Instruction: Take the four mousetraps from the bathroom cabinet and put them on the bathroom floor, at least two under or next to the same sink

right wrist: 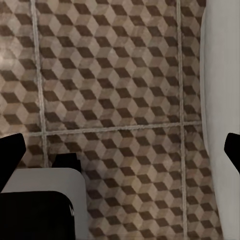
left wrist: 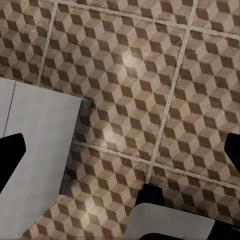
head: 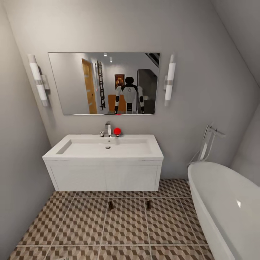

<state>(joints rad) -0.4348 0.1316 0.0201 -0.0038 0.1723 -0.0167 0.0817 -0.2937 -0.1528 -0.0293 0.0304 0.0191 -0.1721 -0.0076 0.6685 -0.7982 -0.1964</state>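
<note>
Two small brown mousetraps (head: 111, 205) (head: 148, 204) lie on the cube-patterned bathroom floor (head: 83, 227), just in front of the white wall-hung vanity. The bathroom sink (head: 104, 147) with its chrome tap (head: 108, 128) sits on that vanity, straight ahead. The mirror (head: 104, 83) reflects me with an orange-brown cabinet (head: 112, 103) behind. My left gripper (left wrist: 120, 155) hangs open over bare tiles, nothing between its dark fingertips (left wrist: 11, 159). My right gripper (right wrist: 120, 152) is open too, above tiles (right wrist: 110, 85).
A white oval bathtub (head: 227, 206) with a standing chrome tap (head: 207, 142) fills the right side; its wall (right wrist: 222, 75) runs beside my right gripper. A red ball (head: 117, 131) rests by the sink tap. A grey wall closes the left (head: 18, 162).
</note>
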